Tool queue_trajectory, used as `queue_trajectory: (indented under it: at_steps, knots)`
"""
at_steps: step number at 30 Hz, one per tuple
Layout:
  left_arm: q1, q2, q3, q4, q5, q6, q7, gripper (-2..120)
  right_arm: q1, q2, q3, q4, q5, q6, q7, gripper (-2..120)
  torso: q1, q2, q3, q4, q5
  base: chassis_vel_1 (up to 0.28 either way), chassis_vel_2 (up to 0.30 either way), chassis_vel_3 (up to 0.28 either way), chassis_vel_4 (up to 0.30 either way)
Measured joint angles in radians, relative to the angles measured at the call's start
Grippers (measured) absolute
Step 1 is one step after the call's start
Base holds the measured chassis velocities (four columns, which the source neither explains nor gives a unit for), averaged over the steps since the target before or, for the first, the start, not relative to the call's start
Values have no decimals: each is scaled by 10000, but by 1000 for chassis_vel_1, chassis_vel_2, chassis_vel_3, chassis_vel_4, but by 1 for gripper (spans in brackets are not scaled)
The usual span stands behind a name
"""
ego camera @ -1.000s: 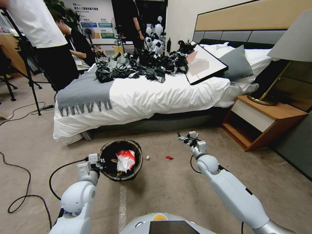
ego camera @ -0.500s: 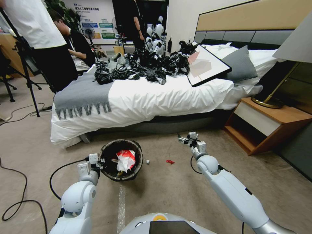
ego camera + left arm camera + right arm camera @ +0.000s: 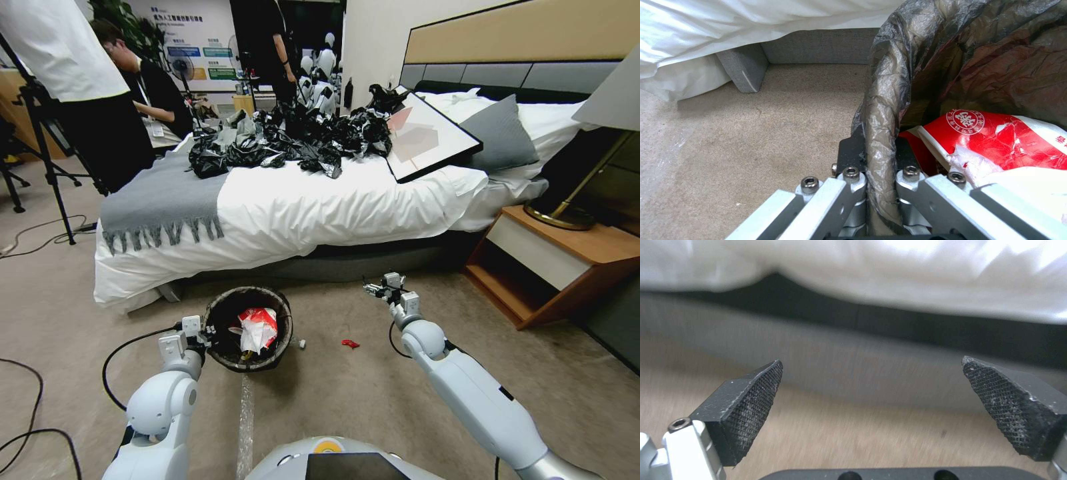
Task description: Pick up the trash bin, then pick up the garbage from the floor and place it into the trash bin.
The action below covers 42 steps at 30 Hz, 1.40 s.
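Clamping the near-left rim of the trash bin [image 3: 249,328], the left pincer [image 3: 208,335] had its fingers [image 3: 852,186] closed on the dark bag folded over the edge, one finger inside the bin and one outside. The trash bin sat in front of the robot on its left side, close to the foot of the bed [image 3: 300,200], with beige carpet [image 3: 333,400] around it. A red-and-white wrapper [image 3: 257,327] lay inside the bin, resting against the liner. The right pincer [image 3: 375,289] was held out in the air ahead on the robot's right side, near the bed base, its two black textured pads [image 3: 751,400] spread wide with nothing between them. A small red scrap [image 3: 349,344] of garbage lay on the carpet between the bin and the right arm, apart from both. A tiny pale scrap [image 3: 302,344] lay on the carpet just beside the bin's right side. A heap of shiny black plastic [image 3: 293,137] sat on the bed.
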Motion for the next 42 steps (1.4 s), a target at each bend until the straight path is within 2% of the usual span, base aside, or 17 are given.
queue_trajectory:
  at_steps: [6,8,12,15,16,17,19,21,22,24,26,30,33,37,42]
  knots:
    - [61,-57,22,-79,73,-6,2,0,1215,25,-695,-990,622,-686,-287,100,1,0,1,4,0,0,0,0,0]
    - [77,-63,17,-102,109,-13,26,0,2098,181,-1062,-1808,1296,-1106,-418,100,1,0,1,4,-1,0,0,0,0]
    - [80,-68,16,-100,125,-26,30,0,2596,309,-1314,-2341,1768,-1659,-630,100,1,0,1,2,0,0,0,0,0]
    - [92,-65,17,-66,171,-35,38,0,3251,459,-1799,-2968,2513,-3216,-785,100,1,0,1,1,0,0,0,0,0]
    - [92,-65,17,-66,171,-35,38,0,3251,459,-1799,-2968,2513,-3216,-785,100,1,0,1,1,0,0,0,0,0]
    - [105,-64,19,-64,192,-35,40,0,3583,504,-2085,-3332,2940,-3956,-1024,100,1,0,1,1,0,0,0,0,0]
    - [105,-64,19,-64,192,-35,40,0,3583,504,-2085,-3332,2940,-3956,-1024,100,1,0,1,1,0,0,0,0,0]
    - [153,-108,35,-119,231,-18,41,0,4182,708,-2676,-4288,3083,-4637,-1530,100,1,0,1,0,-2,0,0,0,0]
    - [153,-108,35,-119,231,-18,41,0,4182,708,-2676,-4288,3083,-4637,-1530,100,1,0,1,0,-2,0,0,0,0]
    - [197,-138,47,-218,278,60,34,0,4636,1199,-3021,-5434,2854,-4833,-1983,100,1,-1,2,-2,0,0,0,0,0]
    - [207,-139,50,-255,280,73,30,0,4733,1354,-3071,-5696,2782,-4839,-2197,100,1,0,2,3,1,0,0,0,0]
    - [298,-82,36,-474,234,82,11,0,5122,1837,-3642,-6546,2381,-4826,-3504,100,1,0,1,0,-6,0,0,0,0]
    - [326,-75,30,-489,264,85,20,0,5117,2233,-3805,-7023,2114,-4820,-3740,100,2,-1,2,-3,3,0,0,0,0]
    - [338,-52,6,-508,278,87,39,0,4898,2797,-3788,-7444,1795,-4797,-3814,100,1,0,2,4,1,0,0,0,0]
    - [309,-13,-11,-466,291,91,81,0,4605,3067,-3798,-7524,1357,-4779,-3898,100,1,0,2,0,-1,0,0,0,0]
